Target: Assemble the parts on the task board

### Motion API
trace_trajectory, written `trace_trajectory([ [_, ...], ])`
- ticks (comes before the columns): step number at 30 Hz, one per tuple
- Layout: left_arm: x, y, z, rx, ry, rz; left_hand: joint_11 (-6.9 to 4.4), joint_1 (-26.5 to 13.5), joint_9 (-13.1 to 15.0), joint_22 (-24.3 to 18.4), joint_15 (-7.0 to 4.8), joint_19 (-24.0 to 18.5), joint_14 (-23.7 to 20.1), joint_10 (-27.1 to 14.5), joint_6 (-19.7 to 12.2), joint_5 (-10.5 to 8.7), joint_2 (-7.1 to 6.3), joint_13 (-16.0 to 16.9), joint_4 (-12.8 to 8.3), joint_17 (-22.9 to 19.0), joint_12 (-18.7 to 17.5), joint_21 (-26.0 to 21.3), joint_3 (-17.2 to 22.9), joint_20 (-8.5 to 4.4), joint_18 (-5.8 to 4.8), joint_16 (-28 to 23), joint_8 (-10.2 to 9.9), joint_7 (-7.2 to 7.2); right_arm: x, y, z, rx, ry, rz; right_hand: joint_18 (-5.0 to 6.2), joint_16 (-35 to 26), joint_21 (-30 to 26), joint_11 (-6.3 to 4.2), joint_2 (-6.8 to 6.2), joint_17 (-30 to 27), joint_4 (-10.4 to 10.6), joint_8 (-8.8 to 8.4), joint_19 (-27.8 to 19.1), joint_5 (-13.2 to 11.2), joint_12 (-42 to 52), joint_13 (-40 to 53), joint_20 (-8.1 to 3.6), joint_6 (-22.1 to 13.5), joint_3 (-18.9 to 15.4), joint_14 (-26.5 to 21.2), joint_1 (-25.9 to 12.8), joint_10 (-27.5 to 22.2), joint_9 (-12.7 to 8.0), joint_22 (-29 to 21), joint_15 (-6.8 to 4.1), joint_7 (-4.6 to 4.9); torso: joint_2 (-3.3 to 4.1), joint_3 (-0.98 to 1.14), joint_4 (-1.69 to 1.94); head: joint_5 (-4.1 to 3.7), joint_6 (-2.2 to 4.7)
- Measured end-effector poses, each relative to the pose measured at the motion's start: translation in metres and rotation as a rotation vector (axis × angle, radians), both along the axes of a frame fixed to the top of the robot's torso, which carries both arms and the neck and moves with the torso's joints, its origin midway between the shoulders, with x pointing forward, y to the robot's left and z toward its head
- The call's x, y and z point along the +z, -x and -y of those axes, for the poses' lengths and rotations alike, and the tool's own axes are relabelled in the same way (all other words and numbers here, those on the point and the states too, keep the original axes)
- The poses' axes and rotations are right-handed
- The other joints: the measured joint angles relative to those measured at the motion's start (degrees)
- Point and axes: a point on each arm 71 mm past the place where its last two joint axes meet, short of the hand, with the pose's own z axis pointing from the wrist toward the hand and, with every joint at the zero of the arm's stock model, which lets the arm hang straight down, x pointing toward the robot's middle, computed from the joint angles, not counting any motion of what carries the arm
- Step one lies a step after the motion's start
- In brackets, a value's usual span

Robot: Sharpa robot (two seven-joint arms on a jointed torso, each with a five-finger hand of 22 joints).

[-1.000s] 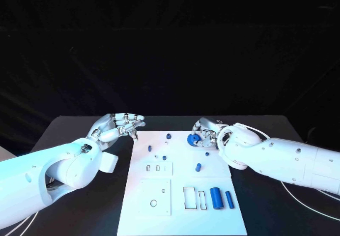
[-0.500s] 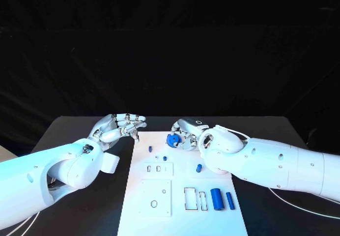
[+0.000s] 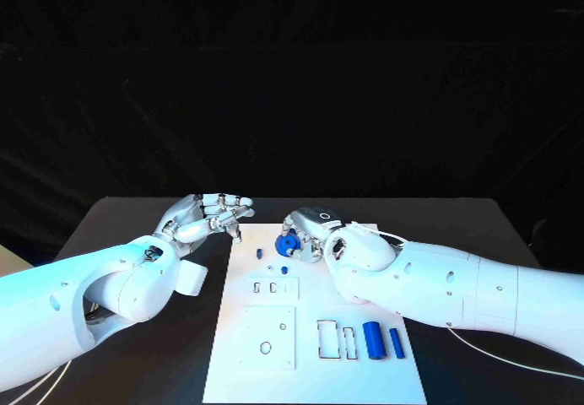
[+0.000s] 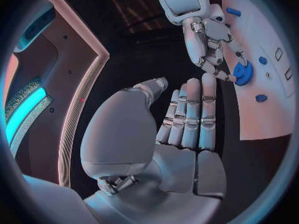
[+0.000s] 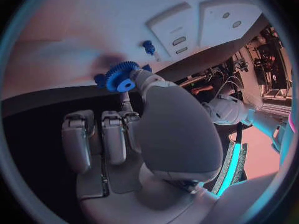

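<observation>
Right hand (image 3: pixel 319 239) pinches a blue gear (image 3: pixel 287 245) over the far end of the board (image 3: pixel 310 371), not seated yet. Left hand (image 3: pixel 201 218) idles beside the board, fingers curled, holding nothing. Two cylinders (image 3: pixel 382 340) unplaced; most assembly remains.

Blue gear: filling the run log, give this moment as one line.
right hand: holds blue gear over task board | left hand: empty, beside board

The gear (image 3: pixel 287 245) is held by the right hand (image 3: pixel 310 236) over the far part of the board (image 3: pixel 305 371). The left hand (image 3: pixel 201 218) is placed beside the board's far left corner. Two cylinders (image 3: pixel 382 339) lie on its near right part.
</observation>
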Motion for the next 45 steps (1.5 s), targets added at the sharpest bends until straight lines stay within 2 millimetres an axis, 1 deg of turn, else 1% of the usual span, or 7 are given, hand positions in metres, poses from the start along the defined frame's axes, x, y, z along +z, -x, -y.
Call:
trace_trajectory([
  [10,0.0,0.0,0.0,-0.001,0.0,-0.001,0.0,0.0,-0.01,-0.01,0.0,0.0,0.0,0.0,0.0,0.0,0.0,-0.01,0.0,0.0,0.0,0.0,0.0,0.0,0.0,0.0,0.0,0.0,-0.008,-0.007,-0.003,-0.017,0.014,0.025,0.0,0.0,0.0,0.0,-0.31,-0.01,-0.02,0.34,0.0,-0.03,0.0,0.05,0.0,0.15,0.32,0.0,-0.29,0.0,0.05,0.0,0.0,-0.07,-0.05,0.04,0.04,0.13,-0.42],
  [24,0.0,0.0,0.0,-0.001,-0.001,-0.002,0.0,0.0,-0.01,-0.01,0.0,0.0,0.0,0.0,0.0,0.0,0.0,-0.01,0.0,0.0,0.0,0.0,0.0,0.0,0.0,0.0,0.0,0.0,-0.012,-0.009,-0.003,-0.021,0.024,0.053,0.0,0.0,0.0,0.0,-0.69,-0.01,-0.2,0.56,0.0,-0.17,0.0,0.04,0.0,0.4,0.64,0.0,-0.67,0.0,0.06,0.04,0.0,-0.28,-0.1,0.08,-0.08,0.36,-0.36],
  [28,0.0,0.0,-0.001,-0.001,-0.001,-0.003,0.0,0.0,-0.02,-0.02,0.0,0.0,0.0,0.0,0.0,0.0,0.0,-0.01,0.0,0.0,0.0,0.0,0.0,0.0,0.0,0.0,0.0,0.0,-0.013,-0.009,-0.002,-0.022,0.026,0.056,0.0,0.0,0.0,0.06,-1.78,0.02,-0.18,-0.18,0.0,-1.64,-1.1,0.04,0.0,0.62,1.09,-0.02,-1.99,0.02,0.06,0.04,0.02,-0.41,-0.1,0.07,-0.07,0.37,-0.4],
  [30,0.0,0.0,-0.001,0.0,-0.001,-0.003,0.0,0.0,0.0,0.01,0.0,-0.07,0.0,0.0,0.0,0.0,0.0,0.0,-0.04,-0.02,0.0,0.18,0.04,0.03,0.0,0.09,0.0,0.0,-0.013,-0.01,-0.002,-0.024,0.028,0.056,0.01,0.0,0.0,1.06,-1.77,0.03,0.82,-2.12,-0.15,-6.11,-2.1,0.03,0.43,-1.48,-1.18,-0.12,-4.89,-0.01,-0.15,0.03,0.97,0.35,-0.11,0.06,-0.09,0.38,-0.44],
  [33,0.0,0.0,-0.001,-0.001,-0.001,-0.003,0.0,0.0,0.07,0.19,0.0,-0.42,0.0,0.0,0.0,0.0,0.0,0.05,-0.24,-0.07,0.0,0.38,0.24,0.0,0.0,0.24,0.0,0.0,-0.013,-0.011,0.0,-0.029,0.031,0.053,0.01,0.0,0.0,1.6,-0.25,0.03,1.9,-4.31,-0.11,-8.45,-2.97,0.03,1.18,-3.31,-9.9,-0.17,-7.08,-0.06,-1.24,0.03,1.48,0.92,-0.12,0.03,-0.12,0.4,-0.46],
  [37,0.0,0.0,0.0,-0.001,-0.001,-0.004,0.0,0.0,0.07,0.19,0.01,-0.42,0.0,0.0,0.0,0.0,0.0,0.06,-0.24,-0.07,0.0,0.39,0.24,0.0,0.0,0.24,0.0,0.0,-0.014,-0.011,0.0,-0.031,0.035,0.042,0.01,0.0,0.0,1.6,1.65,0.03,2.36,-4.78,-0.11,-8.52,-2.97,0.03,1.18,-3.36,-15.12,-0.11,-9.04,-0.06,-1.36,0.03,1.56,0.98,-0.12,0.03,-0.13,0.38,-0.41],
  [45,0.0,0.0,-0.001,0.0,-0.002,-0.004,0.0,0.0,0.07,0.19,0.0,-0.42,0.0,0.0,0.0,0.0,0.0,0.05,-0.24,-0.07,0.0,0.39,0.24,0.0,0.0,0.23,0.0,0.0,-0.017,-0.013,0.005,-0.041,0.043,0.01,0.01,0.0,0.0,1.6,3.18,0.02,2.37,-4.83,-0.11,-6.19,-2.49,0.02,1.17,-1.54,-15.86,-0.1,-12.34,-0.06,-1.12,0.02,1.56,0.29,-0.14,0.06,-0.12,0.29,-0.4],
])
